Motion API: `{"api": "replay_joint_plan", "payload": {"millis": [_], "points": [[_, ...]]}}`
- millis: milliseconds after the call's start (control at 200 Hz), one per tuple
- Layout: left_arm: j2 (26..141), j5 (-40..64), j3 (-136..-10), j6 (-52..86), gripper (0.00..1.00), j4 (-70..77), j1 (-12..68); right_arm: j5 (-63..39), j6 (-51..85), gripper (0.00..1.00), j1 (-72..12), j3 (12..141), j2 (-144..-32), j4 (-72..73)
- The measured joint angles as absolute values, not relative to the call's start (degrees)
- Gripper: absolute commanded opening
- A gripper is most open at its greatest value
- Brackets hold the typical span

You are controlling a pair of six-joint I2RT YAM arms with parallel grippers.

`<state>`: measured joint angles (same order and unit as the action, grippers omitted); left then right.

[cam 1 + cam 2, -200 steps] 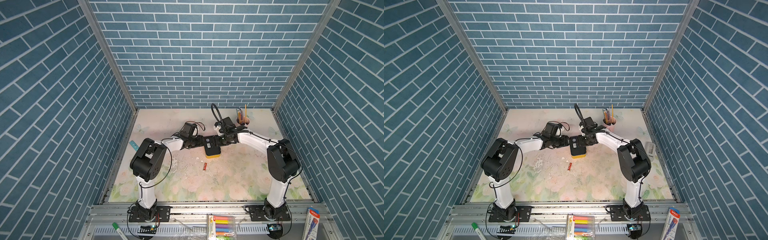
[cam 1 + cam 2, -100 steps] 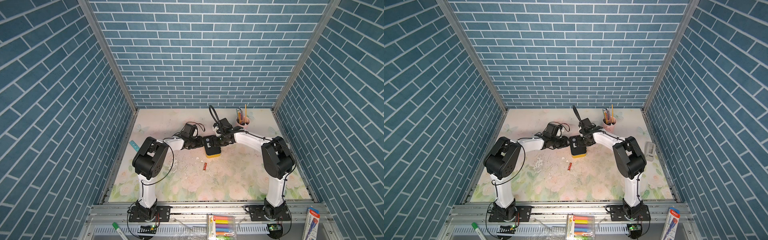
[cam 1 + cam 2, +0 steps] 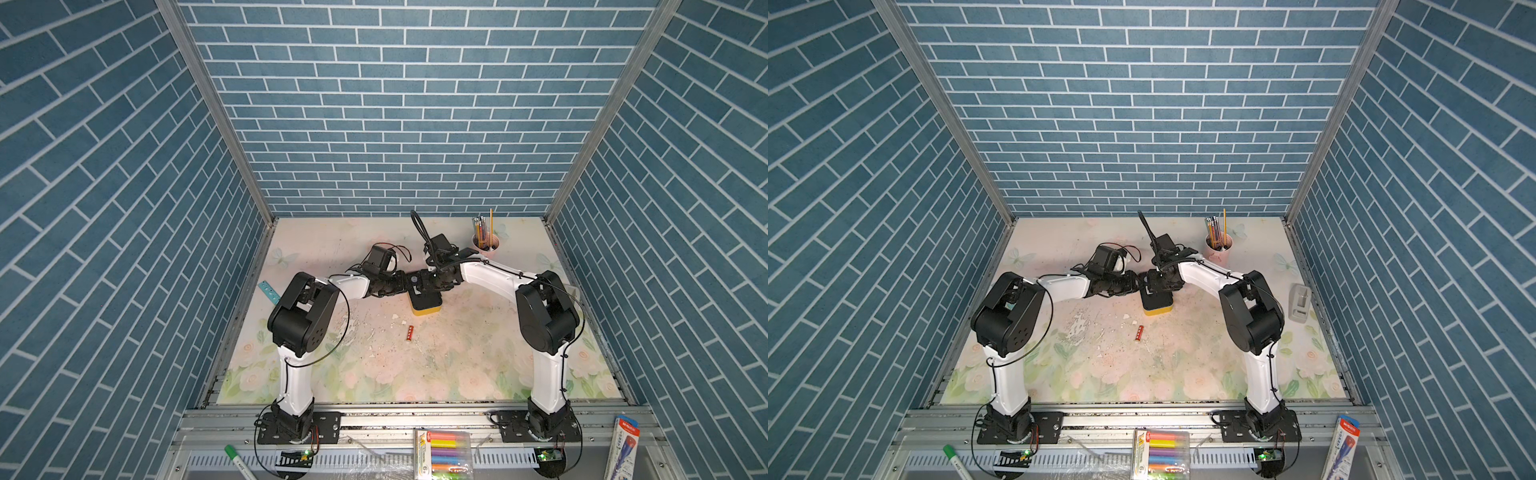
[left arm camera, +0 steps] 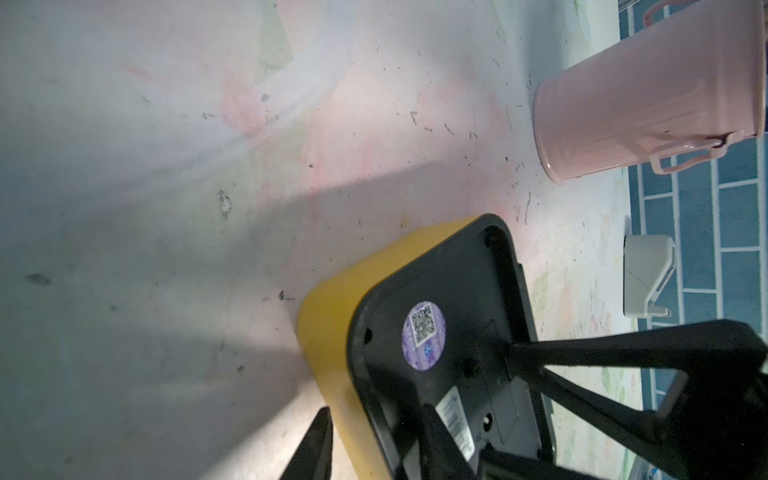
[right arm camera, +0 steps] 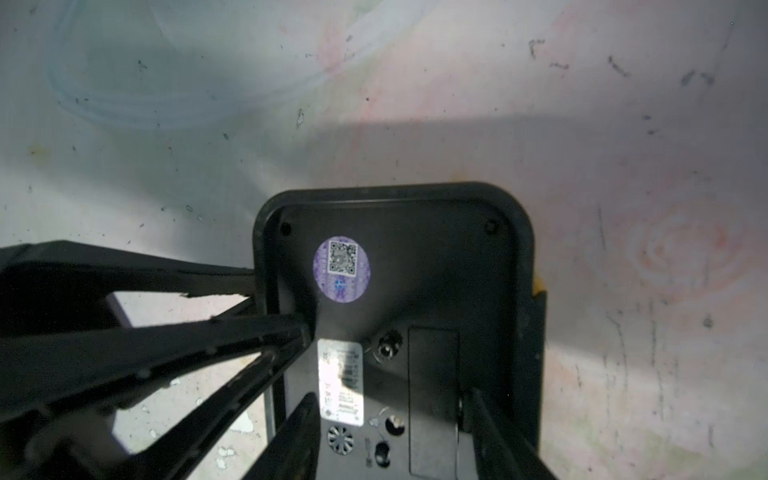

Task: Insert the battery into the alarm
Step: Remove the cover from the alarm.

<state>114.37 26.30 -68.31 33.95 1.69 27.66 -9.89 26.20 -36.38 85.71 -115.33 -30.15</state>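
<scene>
The left end effector point(image 5: 280, 305) has just narrowed and now looks clenched on the side rim of the alarm point(image 3: 424, 306), face down mid-tabletop point(image 3: 457, 357), so the clock seems steadied for work on its back. The right end effector point(image 5: 390, 395) hangs released over that back, holding nothing. Count: one alarm, one battery point(image 3: 409, 333) lying loose nearby on the tabletop, two end effectors

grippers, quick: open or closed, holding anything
left gripper: closed on the rim of the alarm
right gripper: open, holding nothing
</scene>
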Motion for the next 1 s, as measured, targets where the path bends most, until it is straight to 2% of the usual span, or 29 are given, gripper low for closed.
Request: {"api": "replay_joint_plan", "payload": {"millis": [500, 1000], "points": [[115.11, 28.10, -68.86, 35.20, 0.31, 2.24, 26.96, -31.29, 30.28, 0.56, -28.64, 81.36, -114.67, -23.46], [115.11, 28.34, -68.29, 35.55, 0.31, 3.68, 26.96, -40.58, 35.77, 0.44, -27.75, 76.44, -113.56, -11.03]]}}
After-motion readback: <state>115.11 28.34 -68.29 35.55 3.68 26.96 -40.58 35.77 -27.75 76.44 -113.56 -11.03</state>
